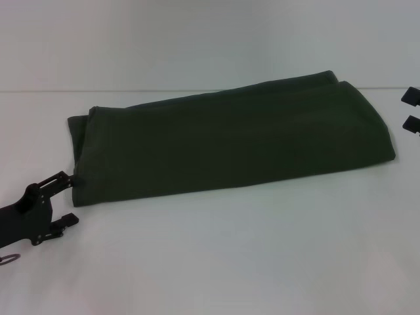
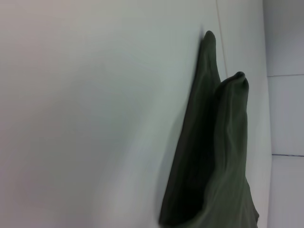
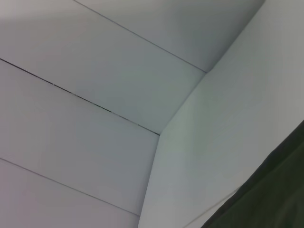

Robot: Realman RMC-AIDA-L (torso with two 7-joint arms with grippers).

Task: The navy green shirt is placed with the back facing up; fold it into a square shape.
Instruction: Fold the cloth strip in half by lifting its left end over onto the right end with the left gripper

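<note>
Two grippers flank the shirt point(image 1: 230, 141), already folded into a long band; left gripper point(image 1: 65, 197) and right gripper point(image 1: 410, 110) spread, empty. Next: grasp one end, fold across.

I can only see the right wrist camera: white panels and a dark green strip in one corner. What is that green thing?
Observer: It is the navy green shirt, folded into a long band lying across the white table.
Visitor: Is it a square yet?
Observer: No. In the head view it is much longer than it is deep.
Visitor: And where are the robot's hands?
Observer: The left gripper is open at the band's near left corner. The right gripper is open just off its right end.
</note>
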